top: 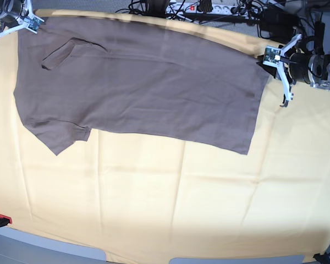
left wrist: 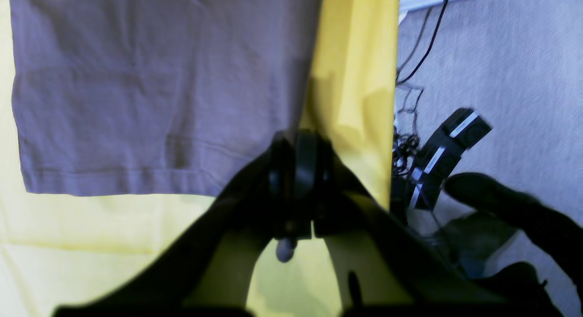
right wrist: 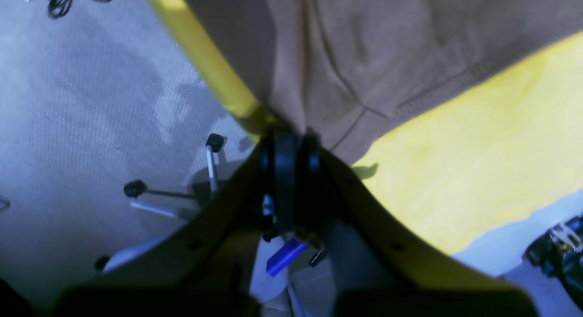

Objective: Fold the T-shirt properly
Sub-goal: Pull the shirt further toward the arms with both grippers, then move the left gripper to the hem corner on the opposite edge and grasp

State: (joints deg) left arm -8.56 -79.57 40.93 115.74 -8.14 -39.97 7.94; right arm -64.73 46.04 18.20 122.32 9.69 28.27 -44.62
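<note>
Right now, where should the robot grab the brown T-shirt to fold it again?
Probably the two near corners of the T-shirt: the sleeve tip and the hem corner. Those edges lie flat and free on the yellow cloth, so come from the front. The far edge is already pinched in both shut jaws.

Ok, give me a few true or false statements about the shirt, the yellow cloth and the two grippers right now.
1. The T-shirt lies on the yellow cloth. True.
2. The T-shirt is folded into a small square. False: it is spread wide, at most folded once lengthwise.
3. The left gripper is shut at the shirt's hem corner. True.
4. The right gripper hangs wide open above the cloth. False: it is shut on the shirt's edge.
5. The T-shirt bears a large print. False: it is plain.
</note>
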